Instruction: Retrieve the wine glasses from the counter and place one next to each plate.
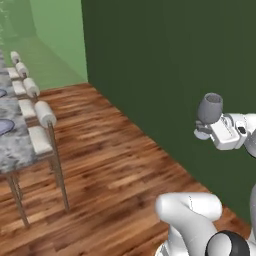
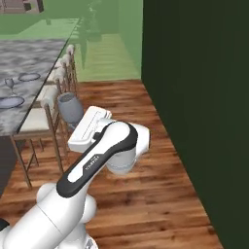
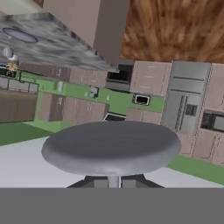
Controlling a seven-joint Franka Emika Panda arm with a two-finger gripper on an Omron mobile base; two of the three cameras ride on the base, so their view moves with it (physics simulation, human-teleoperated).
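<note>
while the gripper (image 1: pixel 206 126) is clamped on the stem of a wine glass (image 1: pixel 210 108), the glass stands upright above the wooden floor (image 1: pixel 115 170). on the island (image 2: pixel 29 63), a second wine glass (image 2: pixel 9 85) stands between two plates (image 2: pixel 10 102).

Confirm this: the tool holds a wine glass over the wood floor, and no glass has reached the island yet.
Not quite. The tool does hold a wine glass above the floor, but the right base view shows another glass already standing on the island by the plates.
</note>
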